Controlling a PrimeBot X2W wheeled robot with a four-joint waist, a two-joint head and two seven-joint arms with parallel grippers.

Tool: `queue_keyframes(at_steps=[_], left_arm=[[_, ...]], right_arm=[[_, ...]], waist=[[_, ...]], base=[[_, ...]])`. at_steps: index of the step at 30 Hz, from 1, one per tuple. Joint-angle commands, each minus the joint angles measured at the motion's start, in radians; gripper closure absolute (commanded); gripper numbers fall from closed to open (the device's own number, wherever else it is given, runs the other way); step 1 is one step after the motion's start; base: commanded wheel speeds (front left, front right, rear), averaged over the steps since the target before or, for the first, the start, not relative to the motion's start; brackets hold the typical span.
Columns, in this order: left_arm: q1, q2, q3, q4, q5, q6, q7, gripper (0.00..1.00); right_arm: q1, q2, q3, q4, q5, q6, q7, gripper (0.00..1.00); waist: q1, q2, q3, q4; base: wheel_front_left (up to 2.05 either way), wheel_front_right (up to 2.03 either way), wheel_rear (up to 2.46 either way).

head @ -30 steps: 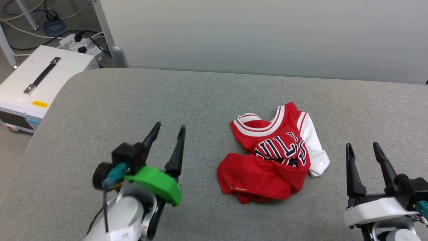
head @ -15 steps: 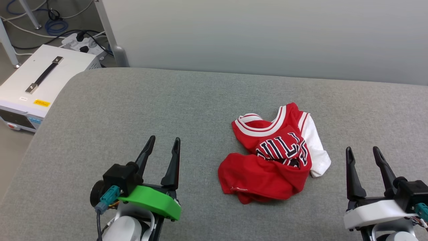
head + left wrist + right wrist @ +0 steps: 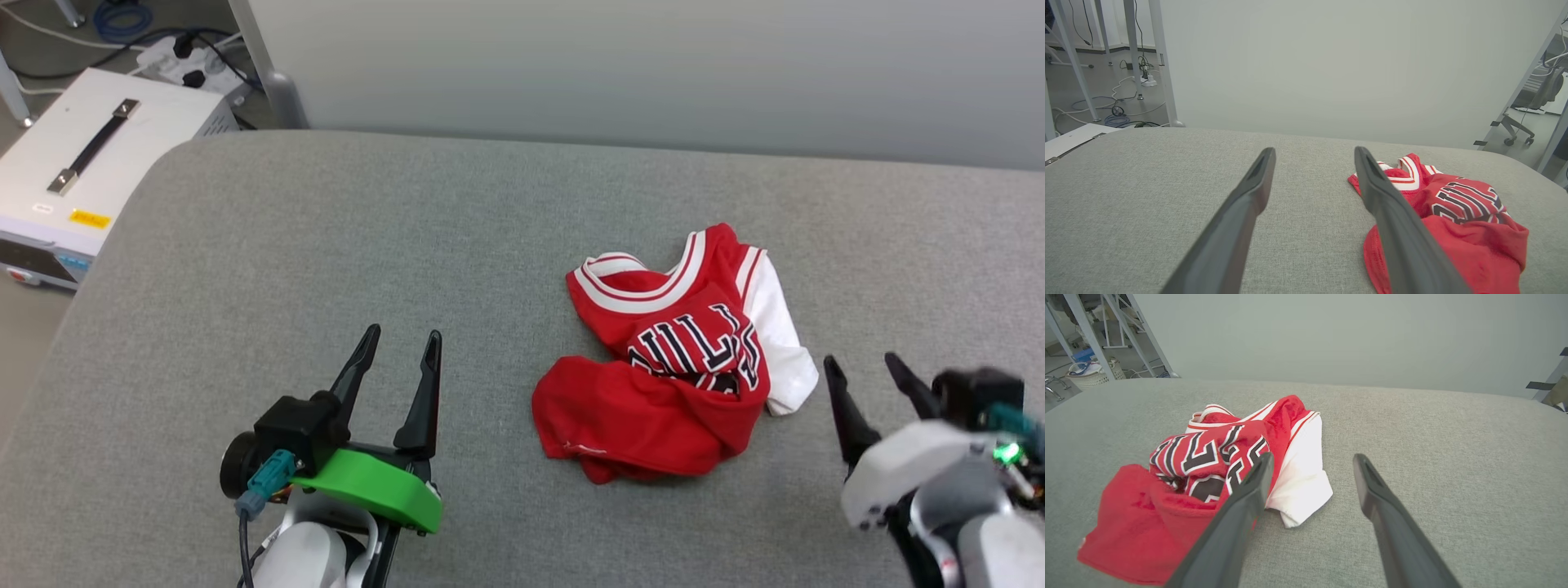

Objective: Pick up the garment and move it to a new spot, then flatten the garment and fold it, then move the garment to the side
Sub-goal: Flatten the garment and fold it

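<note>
The garment [image 3: 669, 367] lies crumpled on the grey worktop [image 3: 326, 245], right of centre. The left claw [image 3: 404, 332] is released and empty, well to its left. The right claw [image 3: 860, 358], likewise released and empty, sits just beside its near right edge.

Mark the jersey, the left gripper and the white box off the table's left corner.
jersey [image 3: 653, 416]: head view, on the red lower body fabric.
left gripper [image 3: 404, 332]: head view, midway between the tips of its two fingers.
white box [image 3: 114, 155]: head view, on its flat top face.
</note>
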Motion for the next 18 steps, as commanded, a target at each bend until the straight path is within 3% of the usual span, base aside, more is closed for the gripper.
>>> queue_keyframes(at_steps=[1,6,11,14,18], left_arm=[[-0.009,-0.008,0.01,0.002,0.015,-0.011,-0.006,0.0],[-0.03,-0.026,0.041,-0.025,0.041,-0.023,-0.006,0.0],[-0.046,-0.048,0.045,-0.039,0.067,-0.038,-0.006,0.0],[-0.057,-0.055,0.045,-0.035,0.075,-0.044,-0.006,0.0],[-0.079,-0.063,0.054,-0.034,0.084,-0.051,-0.006,0.0]], right_arm=[[-0.051,-0.026,0.003,-0.006,0.027,-0.001,0.087,0.0],[-0.177,-0.137,0.068,0.012,0.089,-0.001,0.433,0.0],[-0.291,-0.173,0.078,0.054,0.196,-0.001,0.698,0.0],[-0.328,-0.193,0.098,0.065,0.221,-0.001,0.799,0.0],[-0.37,-0.205,0.115,0.103,0.197,-0.001,0.83,0.0]], waist=[[0.0,-0.0001,0.038,0.008],[0.0,-0.0001,0.097,0.016],[0.0,-0.0001,0.147,0.043],[0.0,-0.0001,0.172,0.062],[0.0,-0.0001,0.209,0.089]], base=[[0.0,0.0,0.0],[0.0,0.0,0.0],[0.0,0.0,0.0],[0.0,0.0,0.0],[0.0,0.0,0.0]])
